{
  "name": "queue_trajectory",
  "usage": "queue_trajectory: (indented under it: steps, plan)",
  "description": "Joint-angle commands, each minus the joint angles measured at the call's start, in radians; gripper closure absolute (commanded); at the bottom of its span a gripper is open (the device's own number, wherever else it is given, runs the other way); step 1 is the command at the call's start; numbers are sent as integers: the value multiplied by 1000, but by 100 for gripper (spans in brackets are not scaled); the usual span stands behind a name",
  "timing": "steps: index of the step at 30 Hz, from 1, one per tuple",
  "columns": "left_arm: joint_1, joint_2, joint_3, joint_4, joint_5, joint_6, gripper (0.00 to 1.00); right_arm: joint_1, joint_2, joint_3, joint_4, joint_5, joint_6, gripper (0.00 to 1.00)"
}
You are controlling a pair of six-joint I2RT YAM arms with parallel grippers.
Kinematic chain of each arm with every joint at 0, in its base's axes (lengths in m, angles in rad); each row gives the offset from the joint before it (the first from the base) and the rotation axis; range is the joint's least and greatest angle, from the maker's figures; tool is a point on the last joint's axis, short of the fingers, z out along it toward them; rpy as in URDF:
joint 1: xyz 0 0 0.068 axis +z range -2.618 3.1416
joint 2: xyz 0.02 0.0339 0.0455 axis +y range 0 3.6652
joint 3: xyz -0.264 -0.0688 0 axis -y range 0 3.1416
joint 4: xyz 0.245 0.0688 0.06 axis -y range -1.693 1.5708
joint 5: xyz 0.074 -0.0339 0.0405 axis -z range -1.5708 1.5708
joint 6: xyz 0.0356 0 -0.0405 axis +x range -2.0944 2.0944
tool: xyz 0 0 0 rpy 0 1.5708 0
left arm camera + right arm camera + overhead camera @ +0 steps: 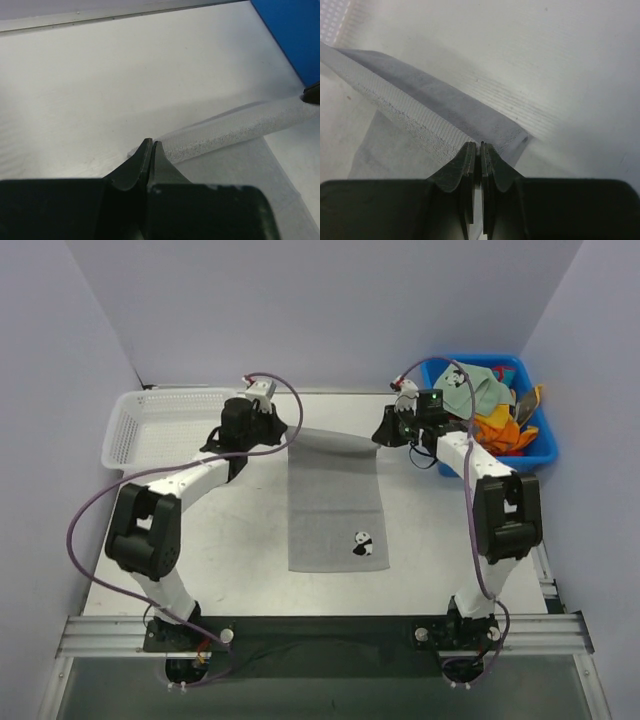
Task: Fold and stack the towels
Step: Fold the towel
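Two claws clamped on grey towel (336,510): left claw (151,145) at its far-left corner, right claw (475,146) at its far-right; that edge raised off bench (230,540).

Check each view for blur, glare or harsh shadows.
Top external: even light, sharp, only soft shadows on the table. Left wrist: table nearly washed out, left gripper a dark silhouette. Right wrist: grey towel weave crisp, basket blown out and blurred.

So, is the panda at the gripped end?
No, the panda sits at the grey towel's near end, opposite the left gripper and right gripper.
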Motion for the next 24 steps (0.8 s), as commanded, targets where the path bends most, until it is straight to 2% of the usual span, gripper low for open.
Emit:
queue_trajectory:
  steps: [1,7,13,17,24]
  plan:
    - [1,-129,-59,-33,39,-57,100,1,-165,-77,11,-26,30,99]
    - [-45,-266,-186,-185,48,-103,100,44,-303,-228,-50,18,64,99]
    - [-125,-385,-310,-278,-9,-178,100,77,-407,-355,-125,95,139,100]
    - [-202,-421,-376,-326,-70,-235,100,77,-424,-442,-156,95,214,100]
    - [-219,-361,-467,-323,-95,-324,100,76,-311,-521,-158,81,299,100]
